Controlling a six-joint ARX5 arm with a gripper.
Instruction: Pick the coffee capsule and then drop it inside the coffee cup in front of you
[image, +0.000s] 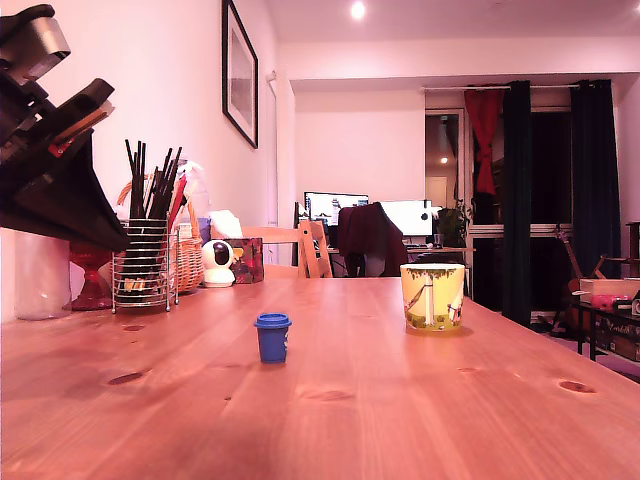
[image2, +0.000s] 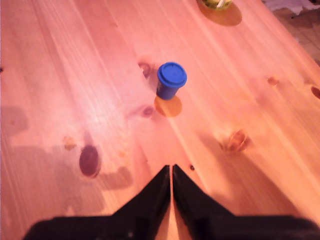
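A small blue coffee capsule (image: 272, 336) (image2: 171, 79) stands upright on the wooden table (image: 400, 410), near its middle. The coffee cup (image: 432, 296), yellow-green with a white figure on its side, sits further toward the exterior view's right; only its edge (image2: 216, 4) shows in the wrist view. My gripper (image2: 171, 169) hangs well above the table, short of the capsule, its two black fingers pressed together with nothing between them. In the exterior view the arm's black body (image: 50, 150) is high at the left.
A wire holder of black sticks (image: 146, 262), a red glass goblet (image: 90, 272), a clear jar (image: 42, 275), a basket and a small white figure (image: 217, 263) line the wall side. Chairs and monitors stand beyond the table's far end.
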